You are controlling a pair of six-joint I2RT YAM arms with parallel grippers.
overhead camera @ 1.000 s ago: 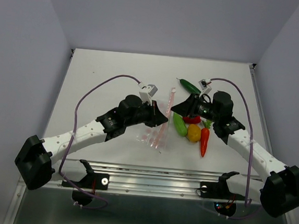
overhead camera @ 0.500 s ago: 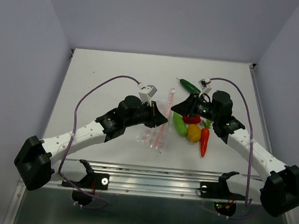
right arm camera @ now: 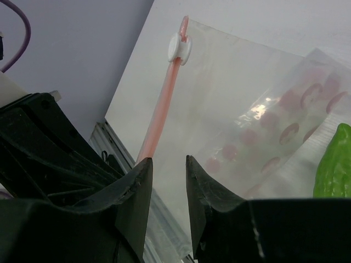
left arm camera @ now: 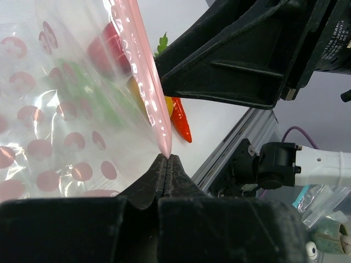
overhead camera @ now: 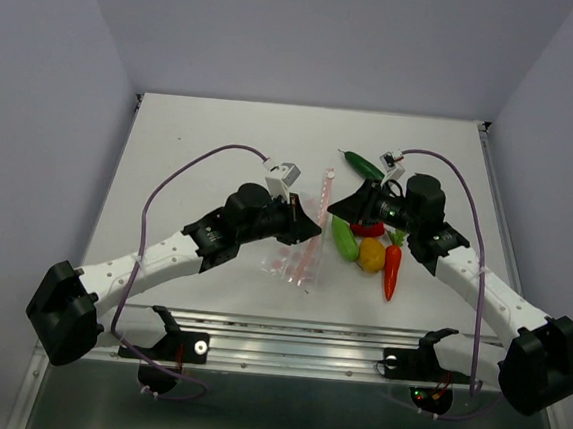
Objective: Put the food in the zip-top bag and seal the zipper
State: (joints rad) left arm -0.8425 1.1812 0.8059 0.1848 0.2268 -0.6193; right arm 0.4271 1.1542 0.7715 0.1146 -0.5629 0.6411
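Left wrist view has the left gripper [left arm camera: 167, 159] pressed fully together, pinching the near end of the pink zipper [left arm camera: 145, 82], which rises straight out of the fingertips with the clear zip-top bag [left arm camera: 52, 115] hanging to one side of it. From above, that pinch sits at the bag's right edge, and the strip's long axis runs from it away toward the far side of the table [overhead camera: 204, 127], roughly across the arms' reach. The right gripper [right arm camera: 169, 161] faces the same strip from the other side. Its jaws stand apart with a narrow gap, and nothing is clearly caught between them. The zipper [right arm camera: 162, 104] climbs from just beside its left finger to a white slider [right arm camera: 179, 46] at the far end. So the strip lies directly ahead of the right gripper and crosswise to it. I judge that any grab at the mouth edge must come across that line. All the food lies on the table outside the bag, on the right arm's side and nearer that arm: one cucumber [overhead camera: 361, 165] farthest back, then one pod [overhead camera: 343, 240], one red pepper [overhead camera: 369, 227], one yellow-orange piece [overhead camera: 370, 254] and one carrot [overhead camera: 392, 269] clustered just beside the bag. That makes five pieces, one bag, one zipper, one slider.
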